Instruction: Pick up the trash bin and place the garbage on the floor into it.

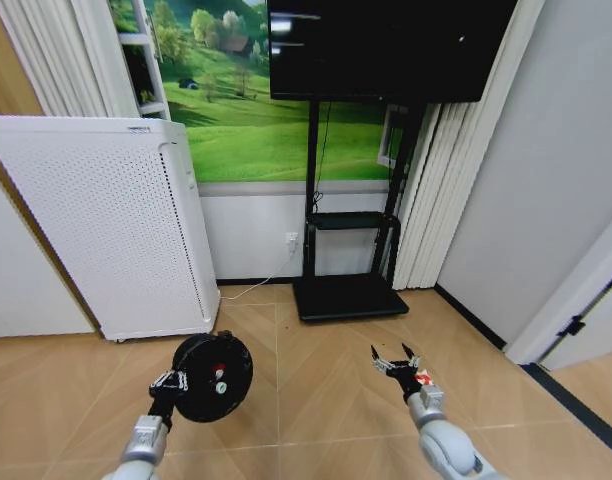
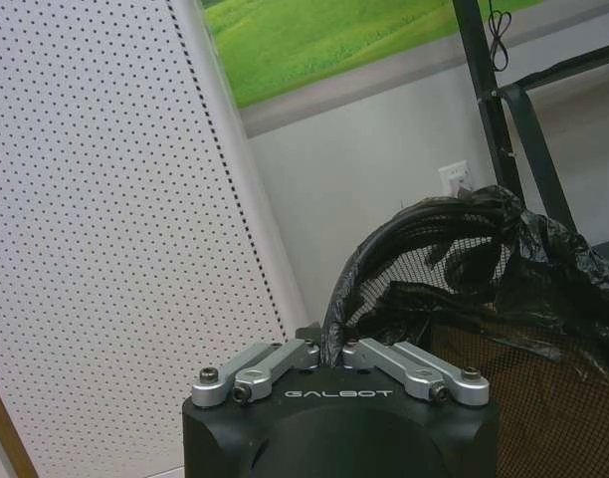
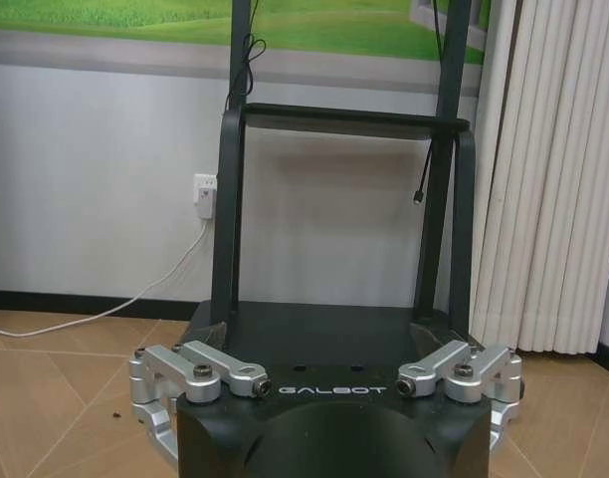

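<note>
The left gripper [image 1: 172, 381] is clamped on the rim of the trash bin [image 1: 214, 376], holding it beside the white appliance [image 1: 116, 230]. The right gripper [image 1: 396, 362] hangs spread wide and empty above a red-and-white wrapper [image 1: 423, 377] on the floor [image 1: 316, 400].

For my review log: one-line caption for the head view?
Left gripper holds the trash bin by its rim; right gripper open above the floor.
</note>
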`<state>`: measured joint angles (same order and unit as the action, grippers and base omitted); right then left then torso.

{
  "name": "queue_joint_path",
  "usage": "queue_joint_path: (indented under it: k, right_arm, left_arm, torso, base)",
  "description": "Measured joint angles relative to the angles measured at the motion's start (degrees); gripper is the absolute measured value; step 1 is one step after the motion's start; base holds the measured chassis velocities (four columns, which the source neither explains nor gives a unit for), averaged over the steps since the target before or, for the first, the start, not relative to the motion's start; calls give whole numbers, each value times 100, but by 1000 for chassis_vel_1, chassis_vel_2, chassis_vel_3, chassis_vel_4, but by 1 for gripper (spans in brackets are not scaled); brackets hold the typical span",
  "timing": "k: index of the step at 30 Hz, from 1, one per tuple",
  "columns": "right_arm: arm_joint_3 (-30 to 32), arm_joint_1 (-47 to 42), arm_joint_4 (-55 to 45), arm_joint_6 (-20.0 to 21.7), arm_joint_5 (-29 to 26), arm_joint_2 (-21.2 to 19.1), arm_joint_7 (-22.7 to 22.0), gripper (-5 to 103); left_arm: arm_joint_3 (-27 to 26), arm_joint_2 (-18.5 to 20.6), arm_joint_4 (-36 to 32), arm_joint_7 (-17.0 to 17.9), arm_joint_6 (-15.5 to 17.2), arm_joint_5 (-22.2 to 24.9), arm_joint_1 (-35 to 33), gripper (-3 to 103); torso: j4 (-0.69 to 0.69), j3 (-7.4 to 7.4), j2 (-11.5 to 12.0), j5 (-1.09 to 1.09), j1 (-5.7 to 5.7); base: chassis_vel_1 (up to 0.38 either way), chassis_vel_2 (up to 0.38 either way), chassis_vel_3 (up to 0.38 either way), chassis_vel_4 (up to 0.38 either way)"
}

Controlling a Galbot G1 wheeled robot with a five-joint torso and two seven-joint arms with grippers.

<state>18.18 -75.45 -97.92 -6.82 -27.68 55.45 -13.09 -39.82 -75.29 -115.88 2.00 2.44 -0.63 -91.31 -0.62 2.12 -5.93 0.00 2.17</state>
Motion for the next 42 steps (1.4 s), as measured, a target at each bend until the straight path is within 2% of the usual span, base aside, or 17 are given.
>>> queue_joint_path:
  k: [15,17,18,27,29,30,42]
  right_arm:
    - [-253,316,424,-28,-20,6,21,100]
    - [-290,373,514,-59,-9,7,31,100]
    - [-314,399,554,-67,-3,9,35,100]
    - [-459,596,812,-144,71,45,24,100]
    - [-474,626,931,-282,187,65,320,100]
    - [-513,697,1177,-614,399,103,541,100]
    - [-742,925,1547,-410,303,121,502,100]
  left_arm:
    - [98,47,153,3,24,16,134,4]
    - [123,48,181,2,33,14,160,4]
    - [131,50,196,0,43,14,167,4]
    - [170,69,270,-6,79,12,221,4]
    - [180,65,310,-9,87,4,230,4]
    - [188,44,321,-9,88,-9,229,4]
    - [205,36,351,-8,99,-30,235,4]
  torso:
    - [-2,1,0,2,1]
    - [-1,1,0,-7,1]
    - [-1,0,0,2,0]
    - [-2,0,0,2,1]
    - [-4,1,0,-1,2]
    - [-1,0,0,2,1]
    - [0,0,0,0,0]
  base:
    - [-167,-171,161,169]
    - [-254,-274,268,273]
    - [-260,-272,269,283]
    - [-336,-336,323,316]
    - [-232,-283,257,207]
    - [-21,-101,37,50]
    - [-1,82,10,-77]
